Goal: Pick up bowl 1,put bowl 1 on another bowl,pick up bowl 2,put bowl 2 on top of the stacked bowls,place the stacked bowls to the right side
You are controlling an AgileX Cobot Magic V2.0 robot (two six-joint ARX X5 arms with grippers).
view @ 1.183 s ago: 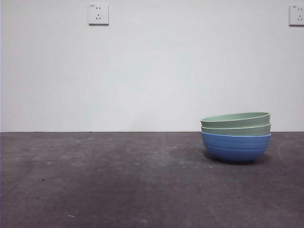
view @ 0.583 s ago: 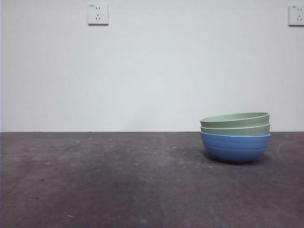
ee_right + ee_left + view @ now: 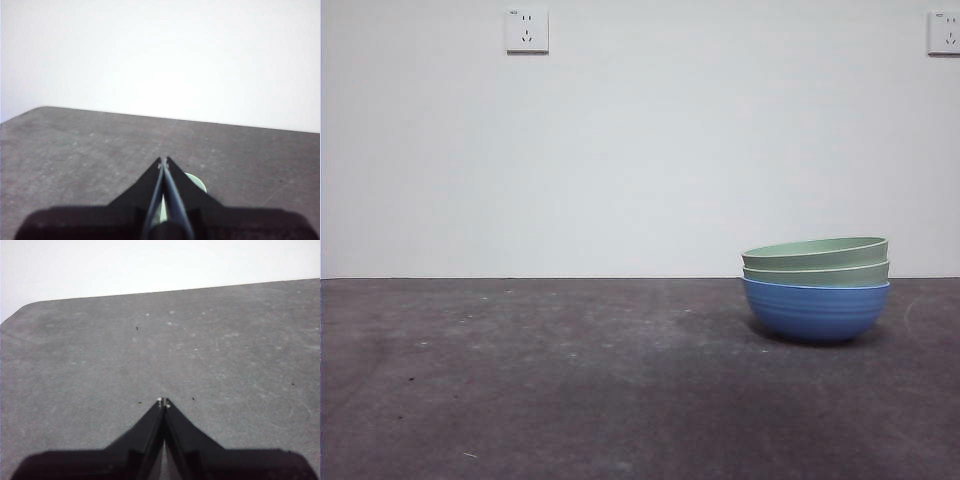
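Observation:
The stacked bowls stand on the right of the table in the front view: a blue ribbed bowl [image 3: 815, 312] with two pale green bowls [image 3: 816, 262] nested in it, their rims showing, the top one slightly tilted. No gripper touches the stack. My right gripper [image 3: 163, 161] is shut with nothing in it, raised above the table, and a sliver of a green bowl's rim [image 3: 199, 183] peeks out behind its jaws. My left gripper [image 3: 163, 401] is shut and empty over bare table, with no bowl in its view.
The dark grey table [image 3: 570, 380] runs to a white wall with two sockets [image 3: 527, 30]. The table's rounded far corner [image 3: 25, 310] shows in the left wrist view.

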